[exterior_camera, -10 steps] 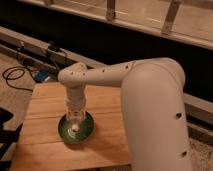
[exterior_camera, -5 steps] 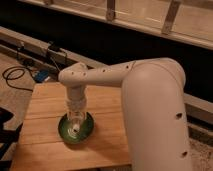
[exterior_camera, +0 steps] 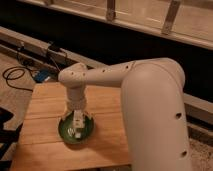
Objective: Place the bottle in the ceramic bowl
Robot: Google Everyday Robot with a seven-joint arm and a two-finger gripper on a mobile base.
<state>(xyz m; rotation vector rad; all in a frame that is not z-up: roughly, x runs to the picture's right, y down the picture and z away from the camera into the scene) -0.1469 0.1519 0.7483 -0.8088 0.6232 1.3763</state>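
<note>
The green ceramic bowl [exterior_camera: 64, 131] sits on the wooden table [exterior_camera: 45, 105], near its front middle. My gripper [exterior_camera: 76, 131] hangs straight down from the big white arm [exterior_camera: 145, 95] and is above the bowl. A small pale whitish bottle [exterior_camera: 78, 120] stands upright at the gripper, over the bowl's middle. I cannot tell whether the bottle rests on the bowl's bottom or is held just above it. The arm's wrist hides the far part of the bowl.
The arm's thick white link covers the right side of the table. Black cables [exterior_camera: 15, 75] and a blue box [exterior_camera: 44, 76] lie on the floor behind the table's left corner. A dark wall and a rail [exterior_camera: 150, 25] run along the back.
</note>
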